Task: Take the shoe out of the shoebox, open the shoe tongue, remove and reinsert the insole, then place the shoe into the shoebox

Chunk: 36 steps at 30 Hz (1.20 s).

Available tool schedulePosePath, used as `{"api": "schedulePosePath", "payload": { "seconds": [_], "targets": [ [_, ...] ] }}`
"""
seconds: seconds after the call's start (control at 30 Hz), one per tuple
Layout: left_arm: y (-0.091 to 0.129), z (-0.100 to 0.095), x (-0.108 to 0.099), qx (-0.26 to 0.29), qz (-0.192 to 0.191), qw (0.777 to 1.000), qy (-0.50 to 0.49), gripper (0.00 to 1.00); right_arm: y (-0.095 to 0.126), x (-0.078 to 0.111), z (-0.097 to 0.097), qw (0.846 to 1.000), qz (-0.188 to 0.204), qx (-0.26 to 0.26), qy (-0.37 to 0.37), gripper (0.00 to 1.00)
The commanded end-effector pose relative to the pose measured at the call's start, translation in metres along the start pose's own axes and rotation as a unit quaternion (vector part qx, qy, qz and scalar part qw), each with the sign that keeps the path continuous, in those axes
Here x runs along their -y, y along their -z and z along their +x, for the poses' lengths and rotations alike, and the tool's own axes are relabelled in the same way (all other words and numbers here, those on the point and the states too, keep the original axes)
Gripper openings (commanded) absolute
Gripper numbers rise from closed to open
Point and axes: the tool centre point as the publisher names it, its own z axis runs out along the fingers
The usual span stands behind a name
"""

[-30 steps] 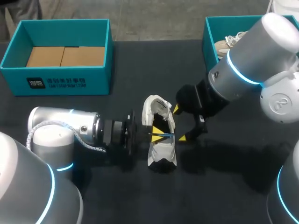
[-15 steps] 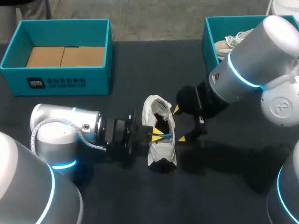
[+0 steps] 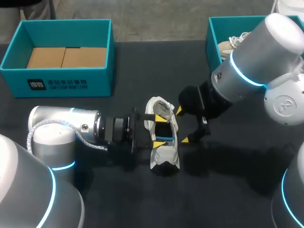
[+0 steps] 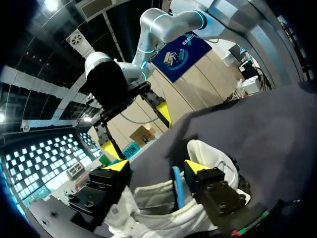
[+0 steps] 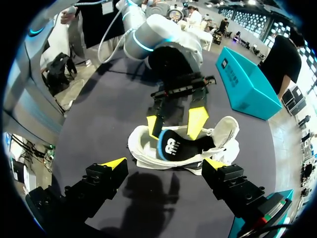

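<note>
Nearest the robot on the dark table (image 3: 228, 190), the left arm is lying low and level, extending in from the left side. The left gripper (image 3: 159, 131) is sitting right over the white shoe (image 3: 164, 159). Its yellow fingers (image 5: 197, 121) are standing well apart, one toward each end of the shoe's opening. Between them the black insole (image 5: 174, 147) with its blue edge is showing inside the shoe, that edge running just beside one finger, so nothing is being pinched. The shoe itself is resting near the middle of the table, outside both boxes.

Just past it, on the shoe's other side, the right gripper (image 3: 182, 126) is hovering with its fingers spread wide, tips close beside the shoe. Farther back on the left, the teal shoebox (image 3: 66, 84) is standing open with brown cardboard (image 3: 66, 57) on its floor. At the far right, a second teal box (image 3: 213, 35) is holding another shoe (image 3: 230, 46).
</note>
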Motion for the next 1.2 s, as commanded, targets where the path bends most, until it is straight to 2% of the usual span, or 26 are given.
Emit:
{"api": "schedulePosePath", "payload": {
  "seconds": [0.03, 0.07, 0.2, 0.3, 0.5, 0.73, 0.97, 1.03, 1.2],
  "targets": [
    [0.007, -0.006, 0.011, -0.002, -0.001, 1.0, -0.002, 0.9, 0.004, 0.001, 0.001, 1.0, 0.003, 0.0, -0.003, 1.0],
    [0.007, -0.009, 0.014, -0.003, 0.0, 1.0, -0.002, 0.85, 0.004, 0.002, 0.001, 1.0, 0.004, 0.0, -0.005, 1.0],
    [0.011, -0.02, 0.021, -0.024, 0.002, 1.0, -0.009, 0.33, 0.012, 0.007, 0.001, 1.0, 0.01, 0.007, -0.014, 1.0],
    [0.013, -0.029, 0.024, -0.045, 0.001, 0.999, -0.021, 0.0, 0.019, 0.009, 0.001, 1.0, 0.017, 0.01, -0.017, 1.0],
    [0.012, -0.039, 0.033, -0.096, 0.009, 0.995, -0.029, 0.0, 0.033, 0.011, 0.002, 0.999, 0.023, 0.009, -0.025, 1.0],
    [0.01, -0.042, 0.037, -0.209, 0.012, 0.977, -0.046, 0.0, 0.047, 0.017, 0.001, 0.998, 0.029, 0.011, -0.046, 1.0],
    [0.012, -0.041, 0.042, -0.336, -0.002, 0.94, -0.062, 0.0, 0.061, 0.023, 0.0, 0.998, 0.035, 0.016, -0.056, 1.0],
    [0.014, -0.04, 0.043, -0.36, -0.009, 0.931, -0.065, 0.0, 0.063, 0.024, 0.0, 0.998, 0.036, 0.017, -0.056, 1.0],
    [0.014, -0.04, 0.043, -0.36, -0.009, 0.931, -0.065, 0.0, 0.069, 0.026, -0.002, 0.998, 0.035, 0.017, -0.049, 1.0]
  ]
}}
